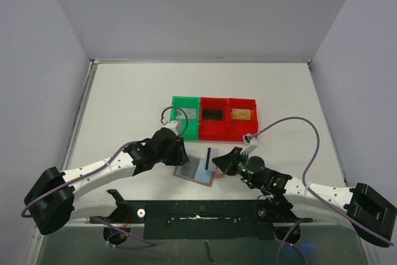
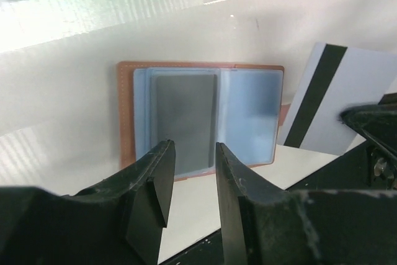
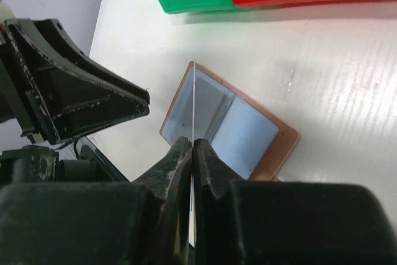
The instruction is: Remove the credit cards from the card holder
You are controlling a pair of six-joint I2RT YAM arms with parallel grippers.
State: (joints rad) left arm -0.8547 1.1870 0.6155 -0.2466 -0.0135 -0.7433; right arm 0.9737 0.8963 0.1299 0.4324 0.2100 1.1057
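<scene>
The card holder (image 1: 197, 170) lies open on the table, tan leather with blue pockets (image 2: 254, 113). A grey credit card (image 2: 186, 119) sits in its left pocket. My right gripper (image 1: 217, 161) is shut on a pale card with a black stripe (image 1: 209, 155), held nearly flat, face up, above the holder. In the right wrist view that card (image 3: 194, 100) shows edge-on between the right gripper's (image 3: 192, 147) closed fingers. My left gripper (image 2: 193, 159) hovers at the holder's back left corner, open by a narrow gap with nothing between its fingers.
Three bins stand in a row behind the holder: a green bin (image 1: 185, 99) with a silver card, a red bin (image 1: 214, 100) with a black card, and another red bin (image 1: 242, 100) with a gold card. Both arms crowd the holder.
</scene>
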